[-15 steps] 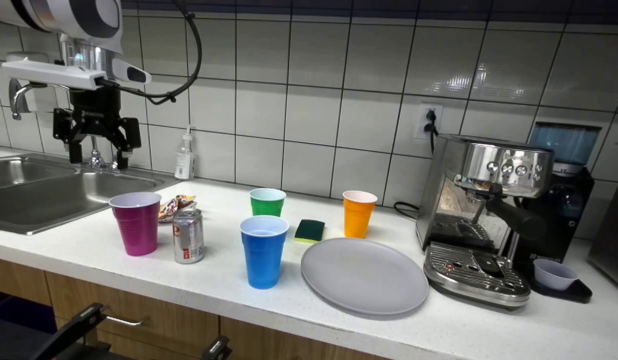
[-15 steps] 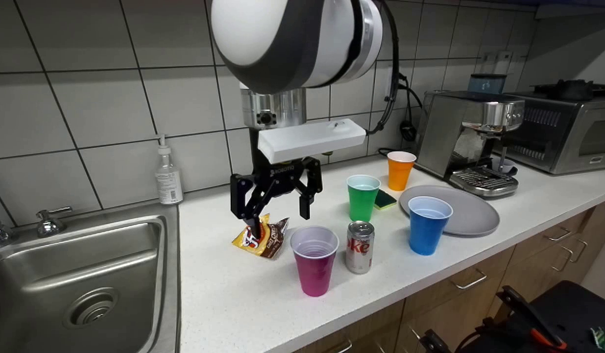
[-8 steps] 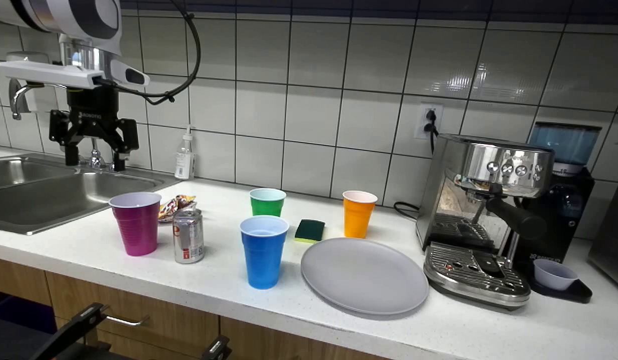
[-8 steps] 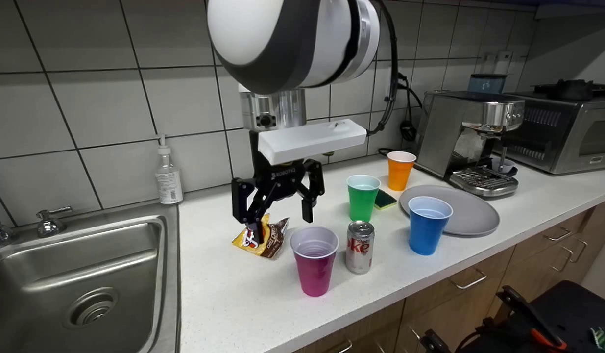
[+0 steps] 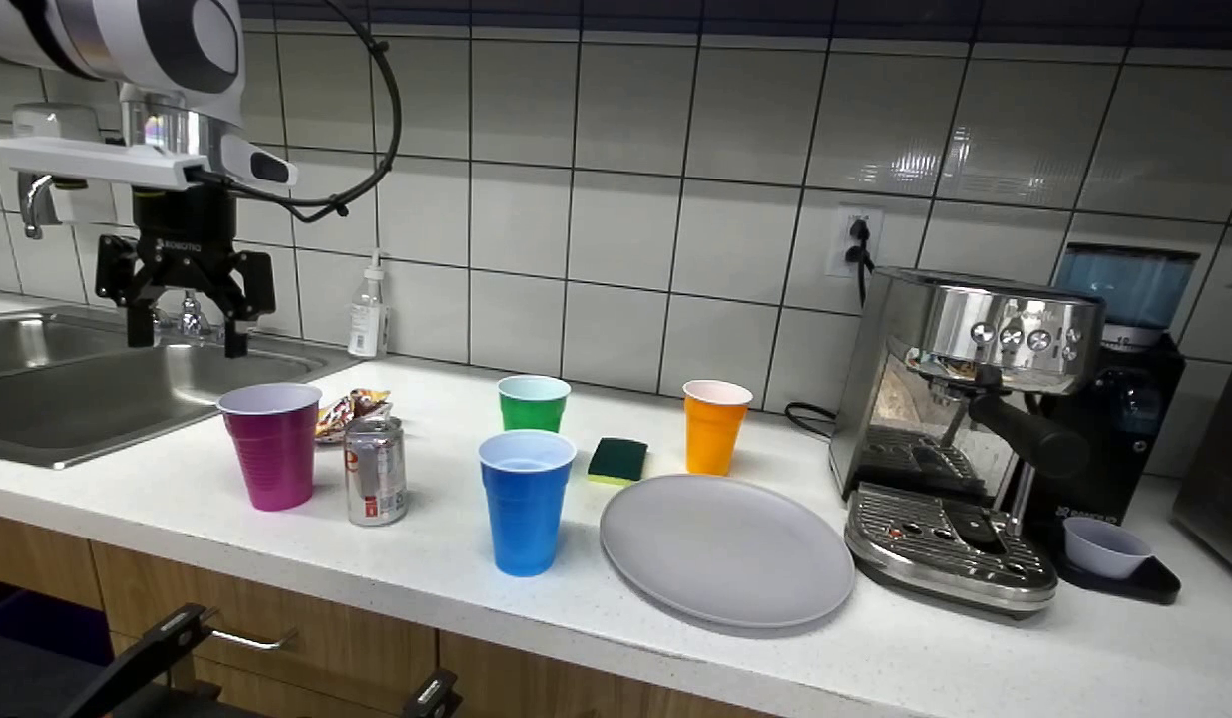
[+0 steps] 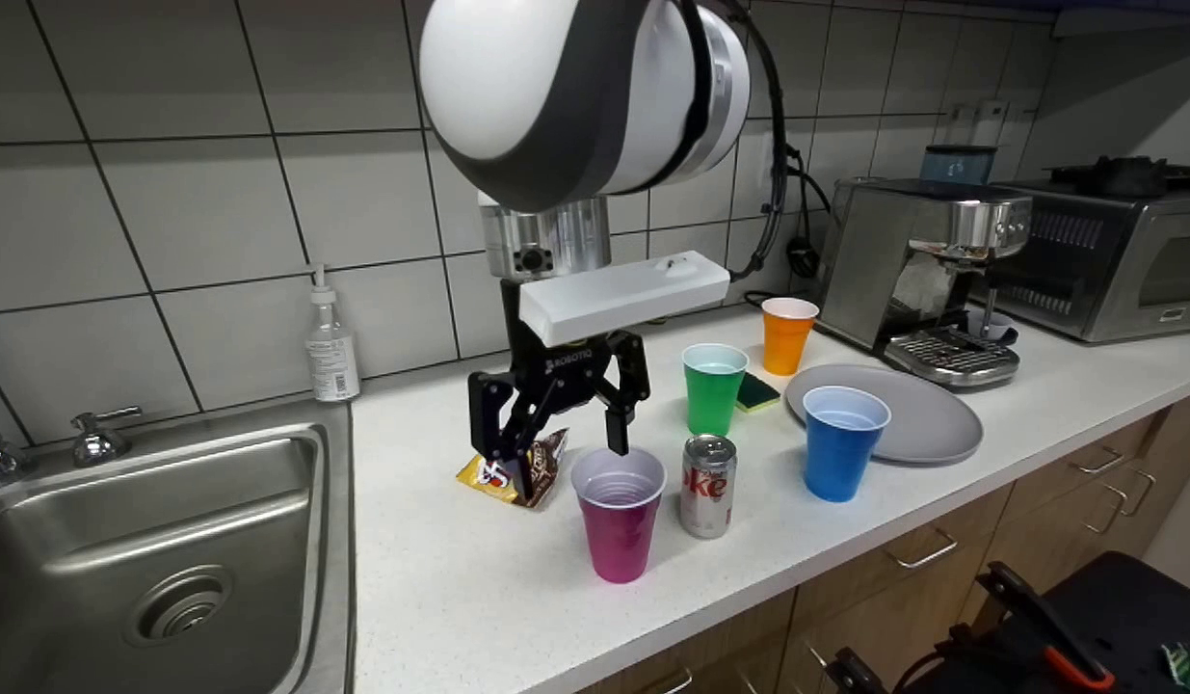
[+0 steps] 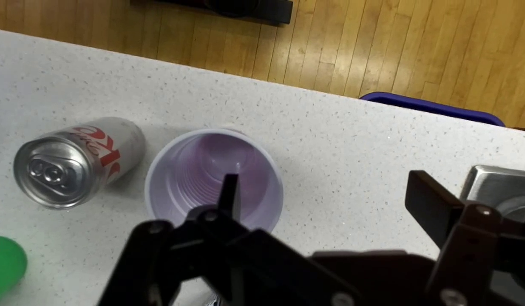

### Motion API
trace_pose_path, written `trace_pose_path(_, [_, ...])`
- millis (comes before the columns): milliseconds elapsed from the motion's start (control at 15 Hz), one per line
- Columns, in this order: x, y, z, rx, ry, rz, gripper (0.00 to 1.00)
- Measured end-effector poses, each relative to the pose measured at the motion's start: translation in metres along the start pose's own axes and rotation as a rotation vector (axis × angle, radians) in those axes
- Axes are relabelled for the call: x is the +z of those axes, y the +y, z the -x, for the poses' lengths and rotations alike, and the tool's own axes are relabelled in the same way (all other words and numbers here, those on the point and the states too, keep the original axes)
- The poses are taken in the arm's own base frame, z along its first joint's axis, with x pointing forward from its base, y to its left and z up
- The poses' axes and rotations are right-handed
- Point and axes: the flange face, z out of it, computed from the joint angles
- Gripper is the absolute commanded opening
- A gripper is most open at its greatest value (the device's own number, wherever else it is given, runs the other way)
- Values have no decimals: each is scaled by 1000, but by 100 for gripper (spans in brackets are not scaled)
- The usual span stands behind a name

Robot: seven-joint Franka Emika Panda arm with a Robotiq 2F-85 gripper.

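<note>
My gripper (image 5: 188, 347) hangs above the counter with its jaws wide apart and nothing between them. The magenta cup (image 5: 276, 449) stands upright just below it; in the wrist view one finger (image 7: 230, 189) overlaps the opening of that cup (image 7: 164, 170), while the opposite finger (image 7: 432, 204) is over bare counter toward the sink. Beside the cup is an upright silver soda can (image 6: 707, 487) with red lettering. A yellow and brown snack bag (image 6: 546, 472) lies behind the cup, partly covered by a fingertip in this exterior view. No contact with any of them shows.
A steel sink (image 6: 332, 578) borders the counter, with a soap bottle (image 6: 332, 357) behind. Farther along stand green (image 6: 714, 395), blue (image 6: 840, 448) and orange (image 6: 785, 337) cups, a sponge (image 5: 617, 459), a grey plate (image 5: 725, 553) and an espresso machine (image 5: 975, 329).
The gripper has come down a little over the last half second, with a slight sideways shift toward the magenta cup in an exterior view. Its jaws stay apart; the counter items have not moved.
</note>
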Motion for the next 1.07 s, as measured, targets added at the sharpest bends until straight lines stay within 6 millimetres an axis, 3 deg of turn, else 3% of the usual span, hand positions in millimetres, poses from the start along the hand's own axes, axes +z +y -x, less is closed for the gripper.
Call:
trace_pose_path(267, [11,3,3,4,-18,2,100])
trace_pose_path(1067, [12,3,2,5,-17,1,100])
